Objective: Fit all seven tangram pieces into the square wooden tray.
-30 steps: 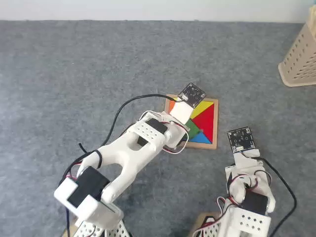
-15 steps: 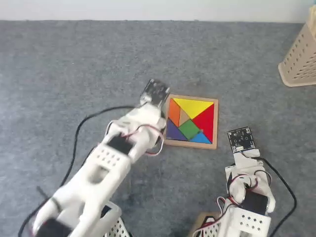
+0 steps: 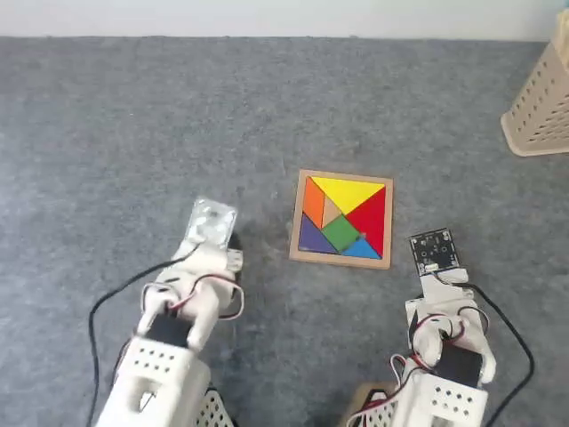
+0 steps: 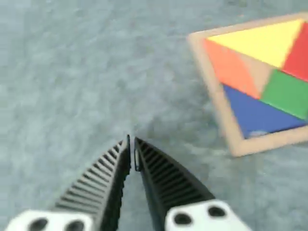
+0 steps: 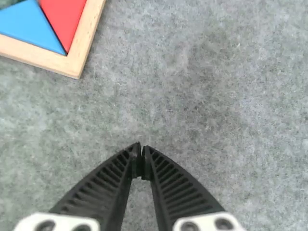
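Where the high view looks down on the grey desk (image 3: pixel 133 133), the square wooden tray (image 3: pixel 294 218) lies flat between the left arm (image 3: pixel 191 294) and the right arm (image 3: pixel 444 329), nearer the right one. The tangram pieces (image 3: pixel 348 191) fill it edge to edge in yellow, red, orange, green, purple and blue. A tan patch (image 3: pixel 332 211) at the middle may be the seventh piece or bare wood; I cannot tell which.

From the left wrist view, the left hand (image 4: pixel 131 143) is closed tip to tip with nothing in it, over bare desk and apart from the tray's corner.

From the right wrist view, the right hand (image 5: pixel 141 153) is likewise pinched closed and empty, near another corner.

The pieces look thin, stiff and light, probably slick on their painted faces. Seated flush, they offer little edge, so the raised rim is likely the better hold.
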{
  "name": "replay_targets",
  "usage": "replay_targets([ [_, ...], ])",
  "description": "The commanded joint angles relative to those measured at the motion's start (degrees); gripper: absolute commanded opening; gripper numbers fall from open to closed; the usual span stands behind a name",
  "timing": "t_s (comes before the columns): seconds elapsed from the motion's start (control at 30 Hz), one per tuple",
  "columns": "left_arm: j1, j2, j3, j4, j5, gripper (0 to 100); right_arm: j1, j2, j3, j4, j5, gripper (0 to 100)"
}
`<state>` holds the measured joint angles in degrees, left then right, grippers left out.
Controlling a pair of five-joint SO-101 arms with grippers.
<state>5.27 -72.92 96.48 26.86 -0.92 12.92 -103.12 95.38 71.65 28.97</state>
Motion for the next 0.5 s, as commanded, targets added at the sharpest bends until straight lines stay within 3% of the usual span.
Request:
replay_targets([
  [0.0,-4.92,-10.73,0.48,8.18,-0.35,2,0.84,-0.84,1.05,0.66,0.44,0.8],
  [0.33,-16.18,-30.24,0.31,42.29,-0.35,2,0.66,-0.84,1.05,0.66,0.44,0.8],
  [0.47,-20.4,-31.47,0.04,45.45,-0.18,2,0.66,-0.84,1.05,0.66,0.44,0.8],
])
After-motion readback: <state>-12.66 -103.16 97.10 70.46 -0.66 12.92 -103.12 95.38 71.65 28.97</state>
